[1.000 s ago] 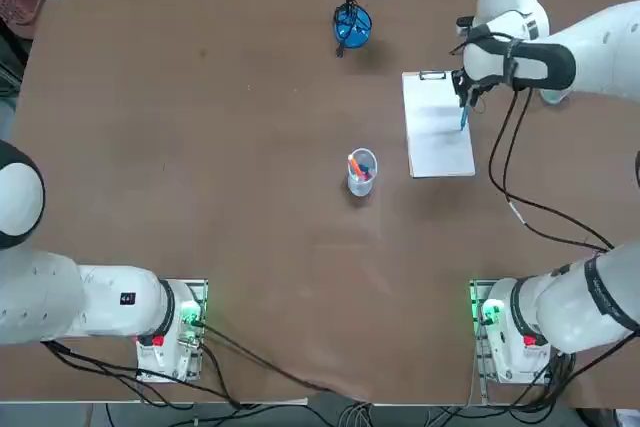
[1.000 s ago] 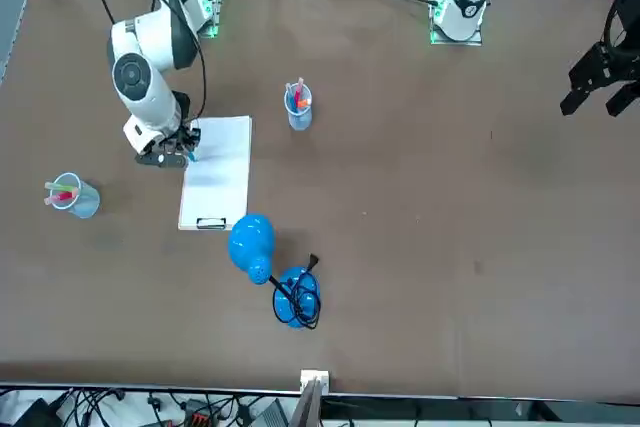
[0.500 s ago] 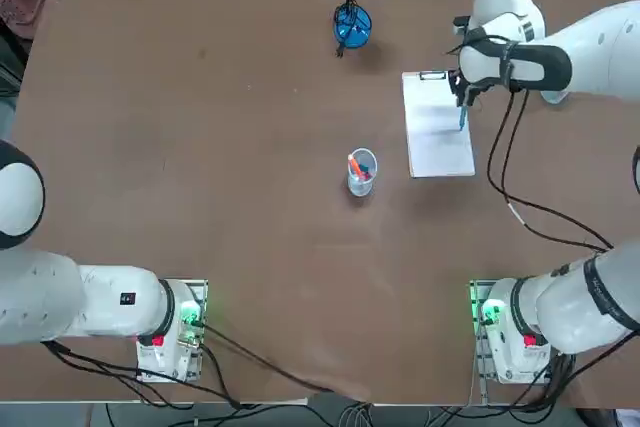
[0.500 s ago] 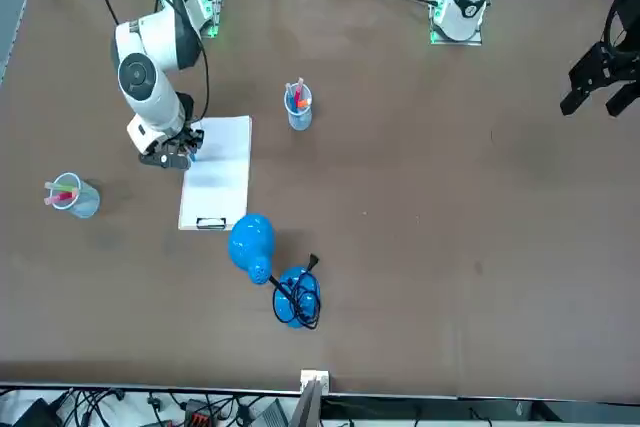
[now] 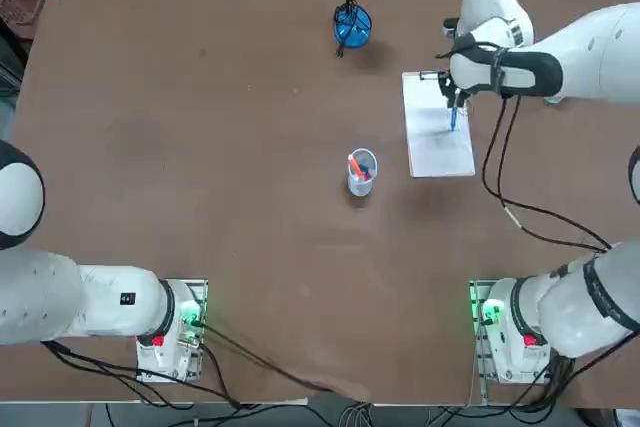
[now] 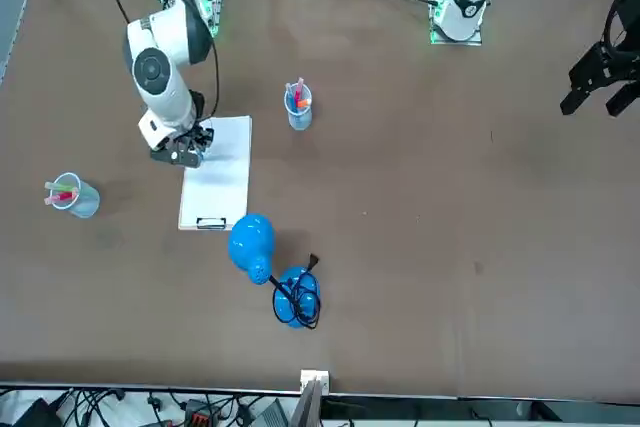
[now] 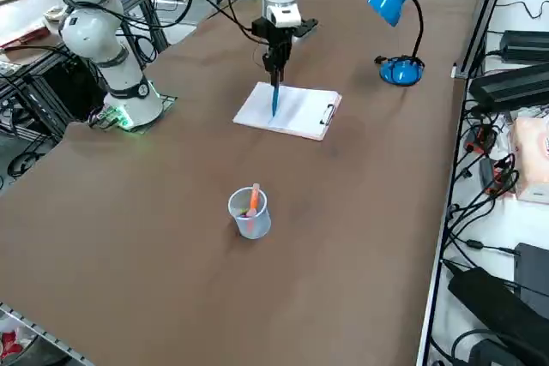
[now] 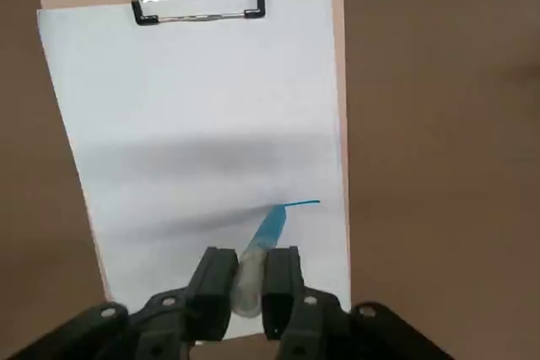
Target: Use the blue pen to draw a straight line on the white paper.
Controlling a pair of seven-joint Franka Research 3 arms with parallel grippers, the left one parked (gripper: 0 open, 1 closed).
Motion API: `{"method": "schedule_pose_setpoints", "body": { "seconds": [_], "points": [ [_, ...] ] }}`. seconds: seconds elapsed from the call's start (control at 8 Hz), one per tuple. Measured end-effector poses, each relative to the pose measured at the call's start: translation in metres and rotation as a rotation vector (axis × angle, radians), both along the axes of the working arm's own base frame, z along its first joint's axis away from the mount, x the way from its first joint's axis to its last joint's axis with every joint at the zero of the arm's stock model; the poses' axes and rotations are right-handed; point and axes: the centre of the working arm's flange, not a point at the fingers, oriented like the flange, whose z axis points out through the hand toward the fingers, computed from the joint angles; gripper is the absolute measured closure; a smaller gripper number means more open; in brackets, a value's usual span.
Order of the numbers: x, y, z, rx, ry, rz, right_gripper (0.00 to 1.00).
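Overhead, my right gripper (image 5: 455, 104) hangs above the white paper (image 5: 438, 142), which lies on its clipboard near the table's far right side; the blue pen (image 5: 453, 119) points down from my fingers onto the sheet, and a cup of pens (image 5: 361, 171) stands beside the paper's near end; a blue desk lamp (image 5: 352, 25) sits farther off. From across the table, my gripper (image 6: 186, 154) sits over the long edge of the paper (image 6: 220, 182); the pen is hard to make out there. From the right side, the pen (image 7: 274, 96) stands upright under my gripper (image 7: 274, 69), its tip meeting the paper (image 7: 296, 111). At the wrist, my fingers (image 8: 212, 280) pinch the pen (image 8: 258, 246) between them; a short blue line (image 8: 300, 204) runs across the sheet (image 8: 186, 107) from the pen's tip towards the long edge.
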Motion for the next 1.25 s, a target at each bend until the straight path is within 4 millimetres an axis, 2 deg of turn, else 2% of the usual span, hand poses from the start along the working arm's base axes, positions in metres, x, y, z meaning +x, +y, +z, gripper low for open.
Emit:
{"method": "schedule_pose_setpoints", "body": {
  "seconds": [0.62,1.25],
  "points": [
    [-0.003,0.041,-0.008,-0.005,-0.027,-0.039,0.84],
    [-0.004,0.067,-0.012,-0.005,-0.049,-0.078,0.84]
  ]
}}
